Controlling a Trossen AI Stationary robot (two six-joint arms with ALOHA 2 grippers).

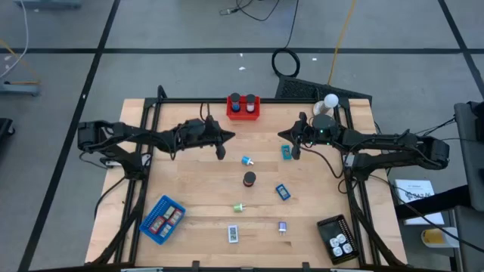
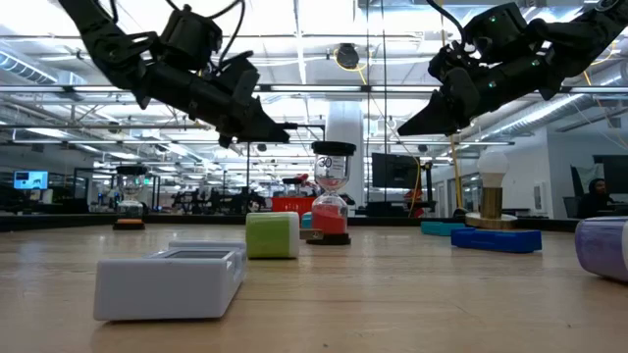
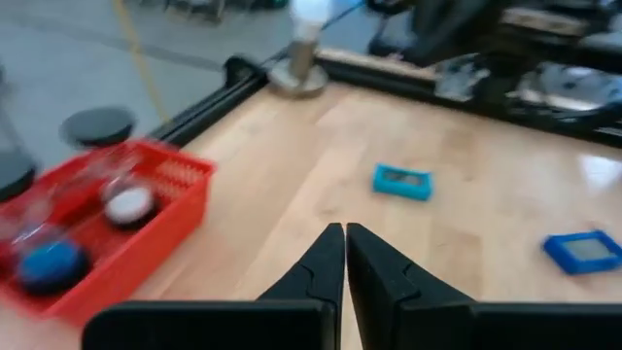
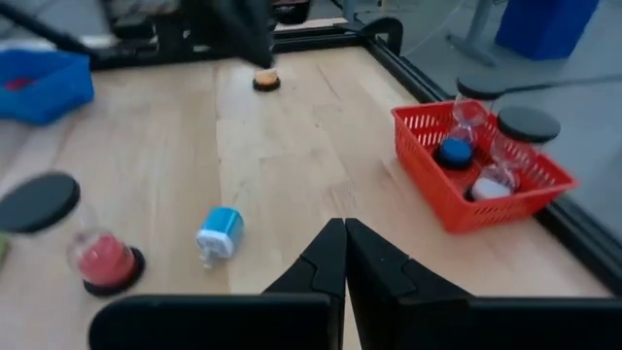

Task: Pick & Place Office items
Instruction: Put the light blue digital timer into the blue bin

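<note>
Two arms hang above the table, both empty. The left gripper is pressed closed near the red tray; the right gripper is likewise closed, just beside the teal block. The remaining office items lie scattered mid-table: black-capped timer, blue block, white-labelled rectangle, green bit.

Bright overhead striplights flood the workshop; glare sheens the wooden table, shadows stay soft, and the red tray blurs in the left wrist view.
</note>
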